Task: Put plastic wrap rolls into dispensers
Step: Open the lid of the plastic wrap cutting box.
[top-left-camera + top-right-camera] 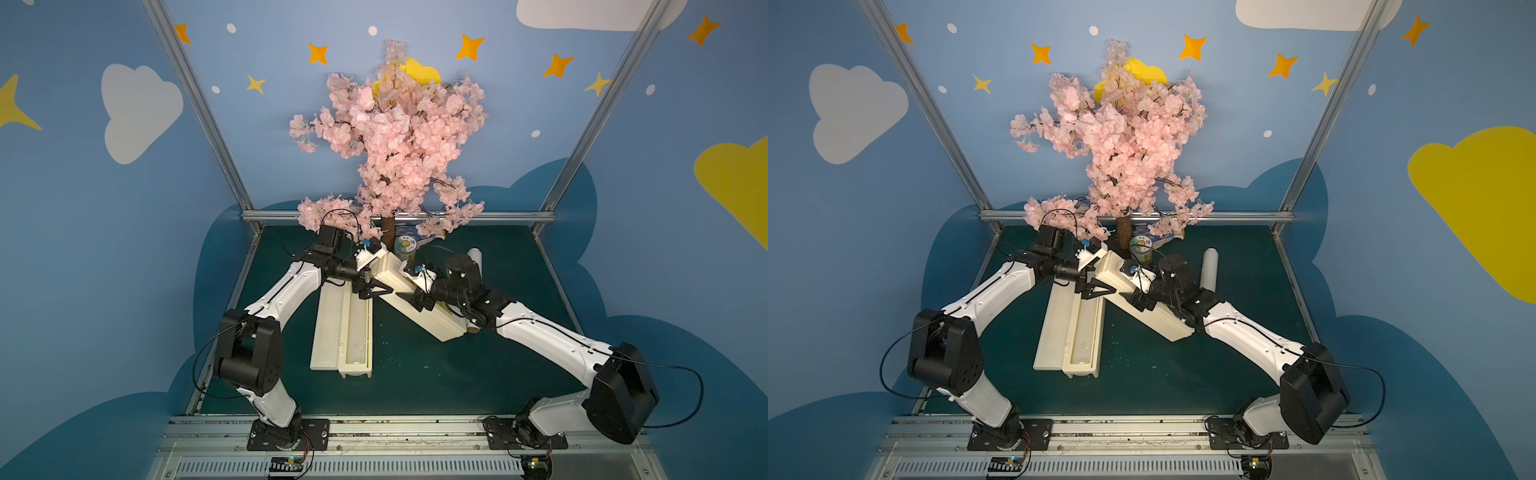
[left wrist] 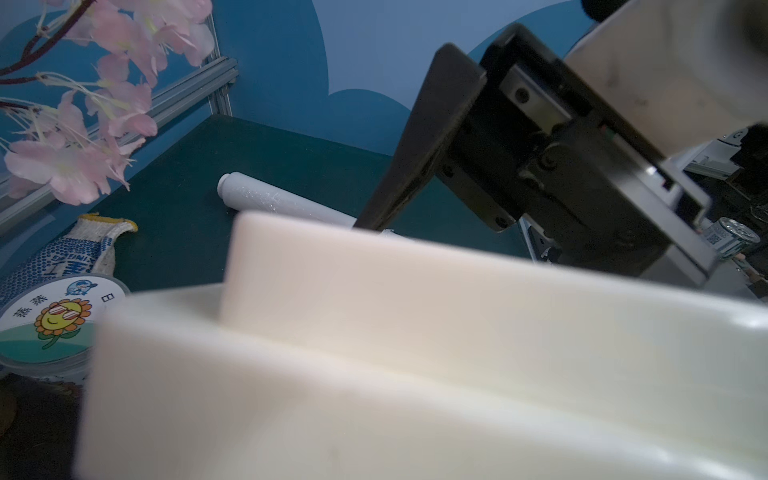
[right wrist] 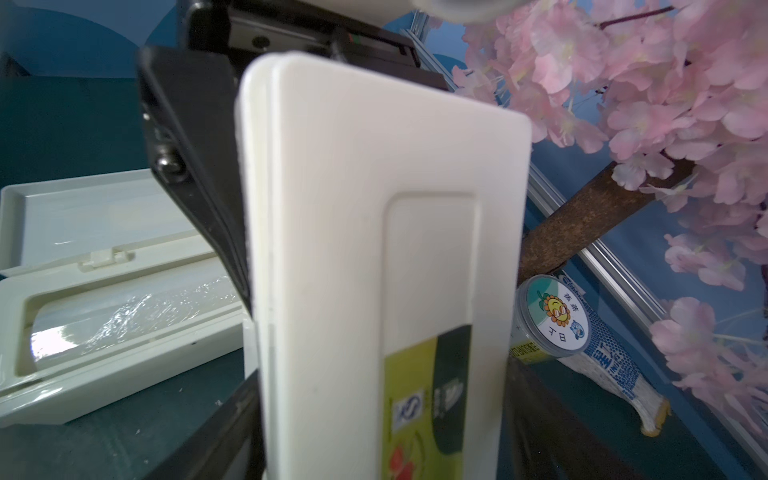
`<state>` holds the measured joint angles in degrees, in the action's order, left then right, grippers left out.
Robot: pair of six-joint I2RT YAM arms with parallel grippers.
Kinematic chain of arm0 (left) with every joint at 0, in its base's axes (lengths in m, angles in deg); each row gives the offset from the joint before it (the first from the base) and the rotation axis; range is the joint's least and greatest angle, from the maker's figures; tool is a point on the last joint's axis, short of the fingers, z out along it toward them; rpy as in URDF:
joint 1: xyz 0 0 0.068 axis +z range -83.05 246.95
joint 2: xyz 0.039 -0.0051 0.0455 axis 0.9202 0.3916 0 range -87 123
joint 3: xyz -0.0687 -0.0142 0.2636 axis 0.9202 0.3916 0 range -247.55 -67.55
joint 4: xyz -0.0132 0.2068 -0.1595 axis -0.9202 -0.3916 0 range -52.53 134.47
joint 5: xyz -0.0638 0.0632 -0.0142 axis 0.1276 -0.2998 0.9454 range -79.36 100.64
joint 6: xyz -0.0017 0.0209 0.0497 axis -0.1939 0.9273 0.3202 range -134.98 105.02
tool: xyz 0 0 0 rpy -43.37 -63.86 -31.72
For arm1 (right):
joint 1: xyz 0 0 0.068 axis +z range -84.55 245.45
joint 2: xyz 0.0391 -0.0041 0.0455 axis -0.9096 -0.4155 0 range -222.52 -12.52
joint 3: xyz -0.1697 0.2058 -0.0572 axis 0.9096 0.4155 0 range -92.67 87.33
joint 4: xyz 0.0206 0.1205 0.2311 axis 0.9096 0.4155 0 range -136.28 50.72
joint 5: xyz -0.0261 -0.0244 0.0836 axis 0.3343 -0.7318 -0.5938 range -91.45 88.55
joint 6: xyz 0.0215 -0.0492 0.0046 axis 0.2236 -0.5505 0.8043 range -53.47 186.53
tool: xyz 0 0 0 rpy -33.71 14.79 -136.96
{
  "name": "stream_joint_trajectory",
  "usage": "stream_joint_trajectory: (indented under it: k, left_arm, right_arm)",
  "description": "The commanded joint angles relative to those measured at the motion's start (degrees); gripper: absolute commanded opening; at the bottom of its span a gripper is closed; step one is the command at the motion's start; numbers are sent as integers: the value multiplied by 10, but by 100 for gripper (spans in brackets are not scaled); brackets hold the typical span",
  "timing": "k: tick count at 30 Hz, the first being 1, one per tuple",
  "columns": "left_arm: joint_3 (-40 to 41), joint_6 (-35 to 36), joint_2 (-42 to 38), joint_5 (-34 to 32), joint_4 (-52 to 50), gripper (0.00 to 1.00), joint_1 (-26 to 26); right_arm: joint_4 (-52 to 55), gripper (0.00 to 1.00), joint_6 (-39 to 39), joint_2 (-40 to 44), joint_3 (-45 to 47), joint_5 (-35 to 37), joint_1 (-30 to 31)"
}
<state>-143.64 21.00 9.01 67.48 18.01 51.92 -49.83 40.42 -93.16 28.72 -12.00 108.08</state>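
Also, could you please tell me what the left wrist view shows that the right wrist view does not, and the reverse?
Only the left wrist view shows the loose plastic wrap roll lying on the mat. Only the right wrist view shows the open dispenser with a roll in its trough, the yellow-and-black label on the closed dispenser and the tree trunk. Both show the closed dispenser close up, the sunflower-lidded can, the dotted glove and pink blossoms.

We found the open dispenser [image 1: 328,332] lying flat, nearward of the left fingers [image 1: 370,291], a film roll [image 3: 124,320] in its trough. The closed dispenser [image 3: 374,166], yellow-labelled, slanted between those and the right fingers [image 1: 419,300]; the loose roll [image 1: 1209,270] lay beyond the latter.
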Motion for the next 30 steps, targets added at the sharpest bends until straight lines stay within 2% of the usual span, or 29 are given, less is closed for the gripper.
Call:
stream_joint_trajectory:
  k: [1,3,5,10,17,20,21,22,23,25,28,30]
  left_arm:
    - [-14,-42,-5,73,-43,61,-21]
    - [-15,-35,-5,68,-51,61,-22]
    - [-15,-20,-6,60,-61,61,-22]
    - [-7,8,-20,40,-69,61,-23]
    - [-8,1,-25,29,-53,61,-23]
    - [-2,-3,-31,20,-38,61,-24]
    - [-2,-3,-32,15,-36,61,-24]
    - [-2,-2,-32,10,-34,61,-24]
    - [-2,-1,-33,4,-33,61,-24]
    - [-3,0,-34,-2,-28,61,-24]
    - [-9,1,-35,-6,-27,61,-25]
    - [-12,2,-35,-7,-26,62,-25]
  right_arm:
    - [-44,63,-15,-16,-18,118,6]
    - [-32,55,-8,-14,-24,124,6]
    - [-25,53,12,-11,-27,142,5]
    - [2,45,20,-8,-33,115,0]
    - [7,37,21,-14,-27,128,7]
    - [4,38,21,-15,-22,125,11]
    - [6,43,18,-16,-23,121,12]
    - [11,53,13,-17,-23,117,15]
    - [12,59,12,-19,-23,117,17]
    - [18,64,4,-23,-25,110,20]
    - [11,66,3,-35,-26,128,27]
    - [1,64,8,-43,-29,152,31]
